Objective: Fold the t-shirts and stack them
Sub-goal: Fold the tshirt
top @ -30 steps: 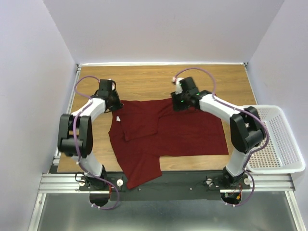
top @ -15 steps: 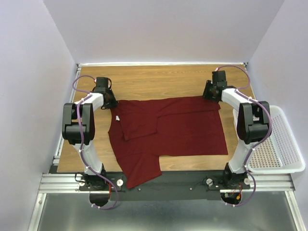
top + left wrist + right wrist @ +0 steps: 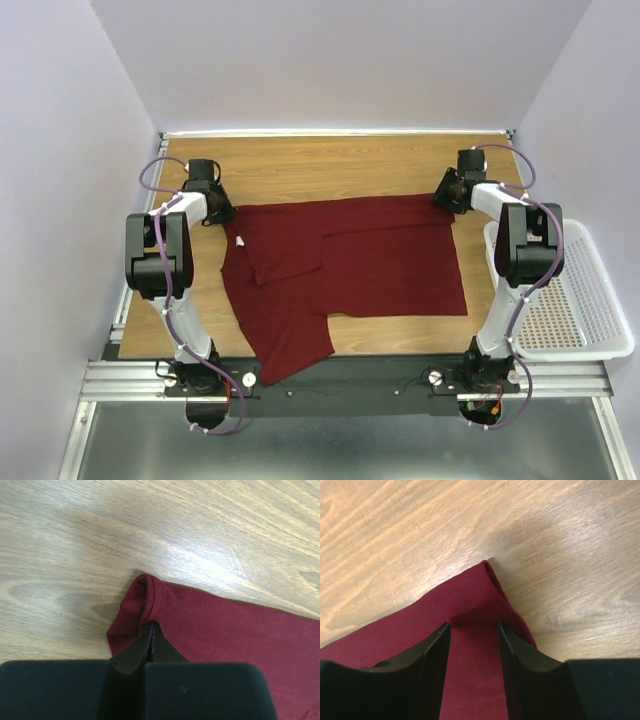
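The maroon t-shirt [image 3: 380,260] lies spread flat on the wooden table, with one flap folded over its left part and a lower piece reaching the near rail. My left gripper [image 3: 216,207] is at the shirt's far left corner. In the left wrist view the left gripper [image 3: 151,626] is shut, pinching the hemmed edge of the shirt [image 3: 225,630]. My right gripper [image 3: 446,196] is at the far right corner. In the right wrist view the right gripper [image 3: 472,625] is open, its fingers [image 3: 437,645] standing apart over the shirt corner [image 3: 470,590].
A white mesh basket [image 3: 565,228] stands off the table's right edge beside the right arm. A small white tag [image 3: 240,240] shows on the shirt near the left gripper. Bare wood [image 3: 330,165] lies beyond the shirt up to the back wall.
Both grippers have moved outward along the shirt's far edge, the right one from the middle to the far right corner. The far edge now lies stretched straight and the shirt has shifted slightly left.
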Available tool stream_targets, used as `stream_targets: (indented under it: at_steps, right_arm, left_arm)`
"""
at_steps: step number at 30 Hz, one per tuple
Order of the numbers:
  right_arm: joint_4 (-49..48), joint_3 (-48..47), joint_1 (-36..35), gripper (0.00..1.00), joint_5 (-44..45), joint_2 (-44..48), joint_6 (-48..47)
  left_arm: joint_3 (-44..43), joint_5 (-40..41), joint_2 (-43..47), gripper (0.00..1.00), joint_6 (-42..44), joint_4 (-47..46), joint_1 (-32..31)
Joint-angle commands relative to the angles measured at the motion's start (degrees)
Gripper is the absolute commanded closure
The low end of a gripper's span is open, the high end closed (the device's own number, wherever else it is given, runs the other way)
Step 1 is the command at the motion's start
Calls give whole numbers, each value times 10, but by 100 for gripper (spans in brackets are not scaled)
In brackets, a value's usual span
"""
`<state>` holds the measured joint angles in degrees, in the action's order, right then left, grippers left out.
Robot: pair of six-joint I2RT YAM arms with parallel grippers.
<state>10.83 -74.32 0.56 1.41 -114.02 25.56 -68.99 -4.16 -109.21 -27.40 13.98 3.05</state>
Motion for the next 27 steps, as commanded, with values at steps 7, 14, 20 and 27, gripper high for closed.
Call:
stream_targets:
  at_steps: [7, 14, 20, 27]
  right_arm:
    - [13, -38, 25, 50, -11, -63, 7]
    - [14, -114, 25, 49, -47, -126, -4]
    - [14, -171, 25, 49, -75, -133, -39]
    - [8, -113, -3, 49, -139, -29, -23]
  left_arm:
    - [-45, 29, -50, 100, 6, 20, 35]
    - [-167, 24, -137, 100, 0, 46, 23]
    - [-286, 29, -181, 100, 14, 79, 14]
    - [-207, 113, -18, 96, 17, 41, -2]
